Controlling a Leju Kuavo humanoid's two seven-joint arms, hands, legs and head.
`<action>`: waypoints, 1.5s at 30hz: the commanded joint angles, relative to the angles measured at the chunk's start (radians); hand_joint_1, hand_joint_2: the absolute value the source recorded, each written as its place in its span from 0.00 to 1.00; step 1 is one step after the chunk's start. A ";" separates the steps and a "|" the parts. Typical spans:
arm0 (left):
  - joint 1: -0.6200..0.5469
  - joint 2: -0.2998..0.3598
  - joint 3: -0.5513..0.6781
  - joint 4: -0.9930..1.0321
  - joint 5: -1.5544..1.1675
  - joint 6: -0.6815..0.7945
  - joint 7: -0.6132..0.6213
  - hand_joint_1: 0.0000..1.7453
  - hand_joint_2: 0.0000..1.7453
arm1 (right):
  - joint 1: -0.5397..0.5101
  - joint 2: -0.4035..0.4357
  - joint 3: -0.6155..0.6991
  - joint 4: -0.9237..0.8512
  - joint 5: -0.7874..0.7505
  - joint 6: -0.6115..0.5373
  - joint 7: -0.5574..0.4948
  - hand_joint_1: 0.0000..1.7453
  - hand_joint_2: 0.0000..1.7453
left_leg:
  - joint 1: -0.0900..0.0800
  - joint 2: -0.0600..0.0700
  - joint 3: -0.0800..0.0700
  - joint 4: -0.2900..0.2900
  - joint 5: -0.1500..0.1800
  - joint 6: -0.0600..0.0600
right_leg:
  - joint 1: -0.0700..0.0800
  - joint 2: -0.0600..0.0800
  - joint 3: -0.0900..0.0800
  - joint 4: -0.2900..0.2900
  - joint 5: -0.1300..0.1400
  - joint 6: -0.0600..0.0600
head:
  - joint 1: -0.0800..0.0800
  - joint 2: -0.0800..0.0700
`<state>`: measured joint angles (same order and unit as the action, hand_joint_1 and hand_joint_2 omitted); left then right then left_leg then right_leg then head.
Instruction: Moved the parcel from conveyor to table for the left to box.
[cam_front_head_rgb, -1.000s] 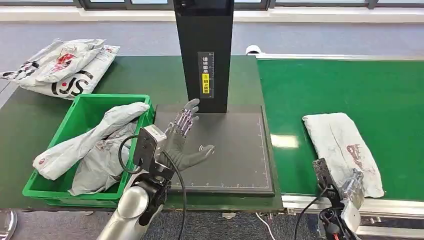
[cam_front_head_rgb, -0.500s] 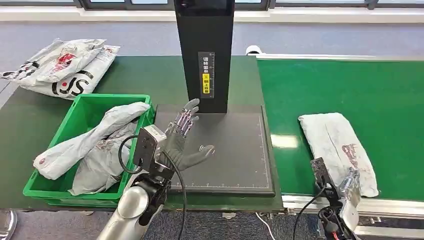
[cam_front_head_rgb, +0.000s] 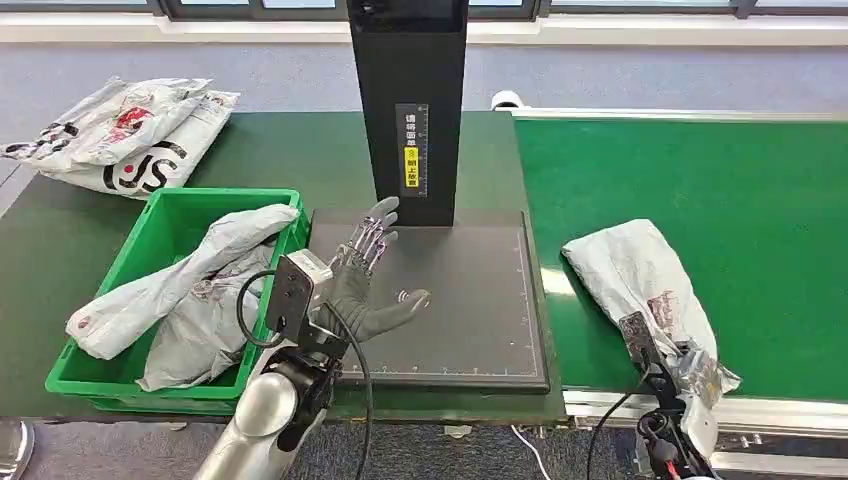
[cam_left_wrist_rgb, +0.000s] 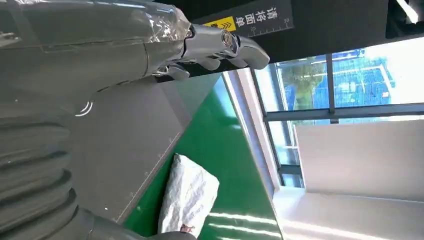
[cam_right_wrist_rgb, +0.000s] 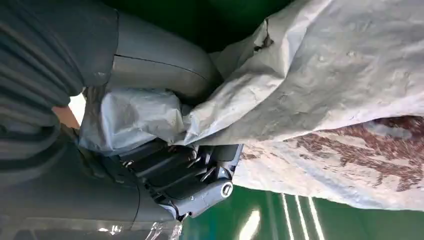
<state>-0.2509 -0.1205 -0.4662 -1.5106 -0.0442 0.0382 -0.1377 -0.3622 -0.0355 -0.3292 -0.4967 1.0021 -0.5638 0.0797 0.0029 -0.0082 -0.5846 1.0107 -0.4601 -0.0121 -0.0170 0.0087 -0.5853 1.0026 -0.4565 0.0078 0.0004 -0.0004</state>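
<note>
At the near edge of the green conveyor belt, the right hand gripped the near corner of the crumpled grey plastic parcel, its thumb and dark fingers closed on a bunched fold of the wrapping. The parcel lay skewed on the belt, its far end near the flat dark grey scale platform on the table. Over that platform the left hand hovered, holding nothing, fingers spread. Just beside the platform stood a green plastic crate holding other grey bags. Behind rose a black upright post.
</note>
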 joint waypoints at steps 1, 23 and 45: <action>-0.036 0.014 0.009 0.039 0.000 -0.006 0.005 0.00 1.00 | -0.009 0.042 0.003 -0.054 -0.023 0.006 -0.018 1.00 1.00 | 0.001 0.002 0.001 -0.001 0.000 0.000 | 0.001 0.001 0.001 -0.001 0.001 -0.001 | 0.000 0.000; -0.036 0.019 0.038 0.062 -0.002 0.022 -0.051 0.00 1.00 | 0.165 0.106 0.499 -1.095 -0.316 0.072 -0.234 1.00 1.00 | 0.000 0.003 -0.001 0.000 0.000 -0.001 | 0.000 0.001 -0.002 0.001 0.000 -0.001 | 0.000 0.000; -0.045 0.026 0.072 0.023 -0.003 0.025 -0.070 0.00 1.00 | 0.168 0.079 0.766 -0.932 -0.210 0.260 -0.177 1.00 1.00 | 0.001 0.004 0.002 -0.001 0.000 -0.001 | 0.001 0.002 0.001 -0.001 0.001 -0.001 | 0.000 0.000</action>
<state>-0.2566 -0.1133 -0.4646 -1.5030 -0.0462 0.0664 -0.2072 -0.1886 0.0793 0.2567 -1.5667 0.7385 -0.3621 -0.1317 0.0029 -0.0080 -0.5853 1.0106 -0.4599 -0.0123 -0.0172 0.0087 -0.5862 1.0034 -0.4566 0.0077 0.0004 0.0000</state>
